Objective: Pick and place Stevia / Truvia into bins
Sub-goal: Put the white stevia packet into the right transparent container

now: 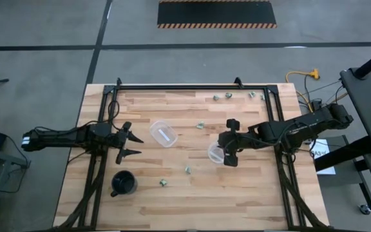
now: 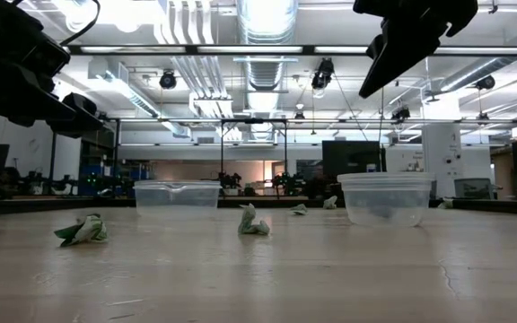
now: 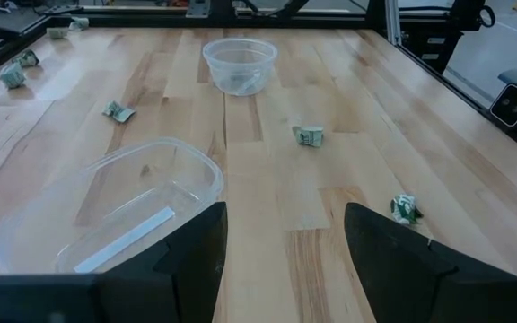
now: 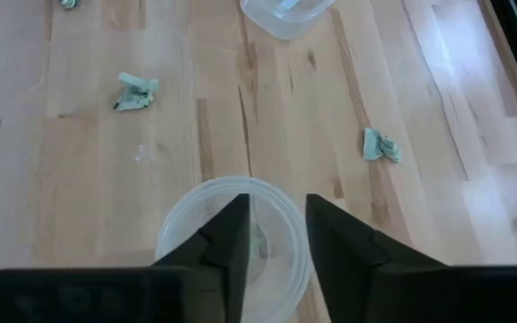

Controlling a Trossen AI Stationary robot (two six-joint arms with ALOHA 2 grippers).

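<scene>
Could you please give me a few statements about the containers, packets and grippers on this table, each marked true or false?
1. The right gripper hangs over a round clear plastic container. True.
2. The black cup lies tipped on its side. False: it stands upright.
3. The left gripper is open, holding nothing. True.
4. All crumpled green-and-white sweetener packets are in containers. False: several lie loose on the wooden table.

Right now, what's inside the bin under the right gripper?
The right gripper hangs over the bin. Only its clear plastic floor shows through the fingers' gap; the fingers cover the rest.
</scene>
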